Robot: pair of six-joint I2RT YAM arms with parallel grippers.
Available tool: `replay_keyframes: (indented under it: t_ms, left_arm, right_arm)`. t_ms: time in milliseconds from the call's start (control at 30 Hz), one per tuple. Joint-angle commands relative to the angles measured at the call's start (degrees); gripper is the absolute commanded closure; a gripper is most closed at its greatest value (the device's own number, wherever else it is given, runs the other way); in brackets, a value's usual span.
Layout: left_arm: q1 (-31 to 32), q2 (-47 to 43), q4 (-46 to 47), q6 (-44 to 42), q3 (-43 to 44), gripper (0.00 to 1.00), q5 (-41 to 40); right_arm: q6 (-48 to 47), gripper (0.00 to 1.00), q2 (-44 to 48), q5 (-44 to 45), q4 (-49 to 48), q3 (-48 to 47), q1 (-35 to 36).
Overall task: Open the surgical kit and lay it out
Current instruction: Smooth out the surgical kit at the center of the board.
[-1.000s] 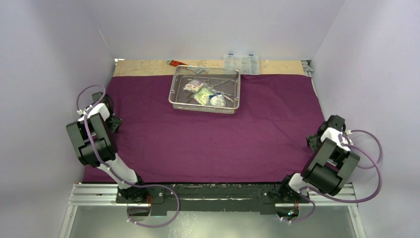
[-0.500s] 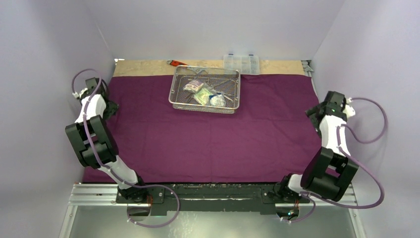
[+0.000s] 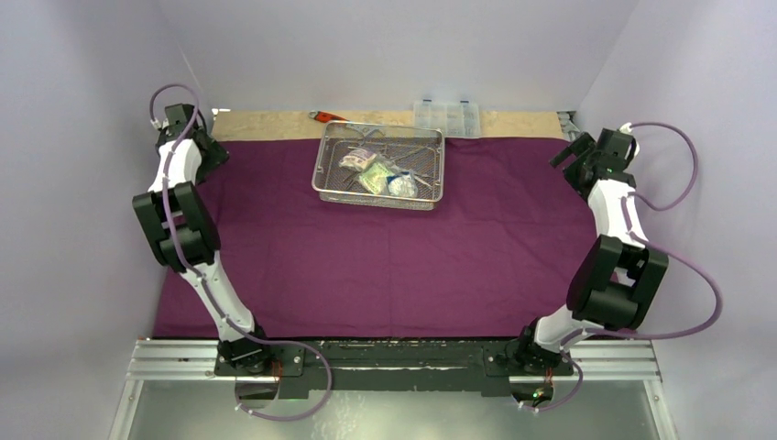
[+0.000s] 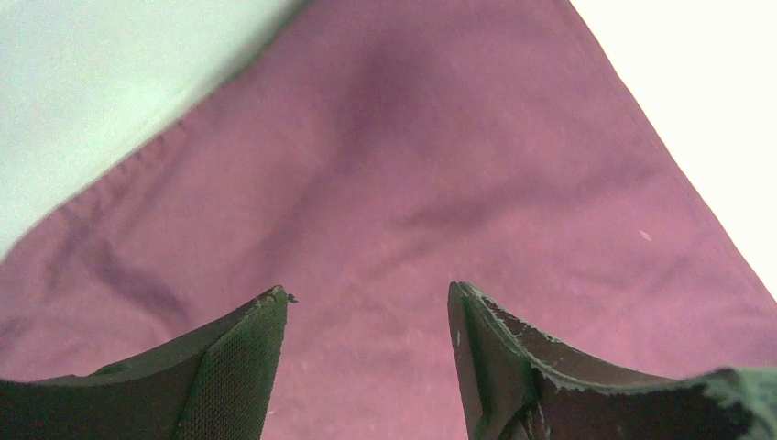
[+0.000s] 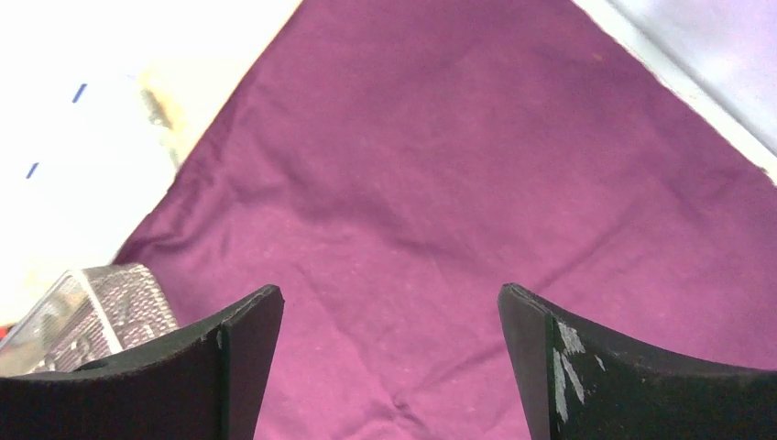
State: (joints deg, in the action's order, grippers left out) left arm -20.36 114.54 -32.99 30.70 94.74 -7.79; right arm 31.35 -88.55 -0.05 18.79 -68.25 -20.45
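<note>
- Walls (image 3: 385, 46) of pale lilac close in the workspace on three sides.
- Table, showing only as a bare wooden strip (image 3: 266, 124) along the far edge, has a metal rail (image 3: 394, 362) across its near edge.
- The large dark-purple cloth (image 3: 385, 247) lies spread flat over almost the whole top, faintly creased.
- The wire-mesh tray (image 3: 321, 174) sits on the cloth at far centre and holds clear packets (image 3: 376, 174). Its thin steel pieces are too small to tell apart.
- A clear plastic box (image 3: 446, 116) and a red-handled wrench (image 3: 323, 116) rest on the wooden strip behind the tray.
- The left gripper (image 4: 366, 293) hovers over the cloth's far left corner, released and holding nothing.
- The right gripper (image 5: 389, 291) hovers over the far right corner, spread wide and also holding nothing.
</note>
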Motion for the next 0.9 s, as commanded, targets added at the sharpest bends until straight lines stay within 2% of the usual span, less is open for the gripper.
replay_keyframes:
  t_ms: [0,100,267,400,533,867]
  left_arm:
    - [0.06,6.44,-4.75,-1.34,9.18,0.36,-11.11]
    - [-0.02,10.54,-7.65,-3.22,12.89,0.31,-14.44]
    - [-0.29,13.79,-3.13,-6.18,11.49,0.31,-8.21]
    - [-0.27,15.62,1.88,-6.98,10.53,0.31,-7.38]
    - [-0.49,18.53,1.5,-7.73,12.86,0.31,-7.31]
    - [-1.0,24.94,3.9,-9.11,17.61,0.31,-0.74]
  right_arm:
    - [-0.39,0.09,-0.7,-3.49,-2.54,-3.19,0.79]
    - [0.1,0.09,0.73,-2.99,-1.97,-1.28,0.87]
    - [0.28,0.09,2.23,-1.32,-2.39,2.33,0.85]
    - [-0.75,0.1,-0.45,-2.0,-4.67,3.33,0.93]
    - [0.31,0.11,-3.73,-2.37,-5.13,2.91,0.94]
    - [3.19,0.14,-5.77,-0.12,-4.98,3.35,1.04]
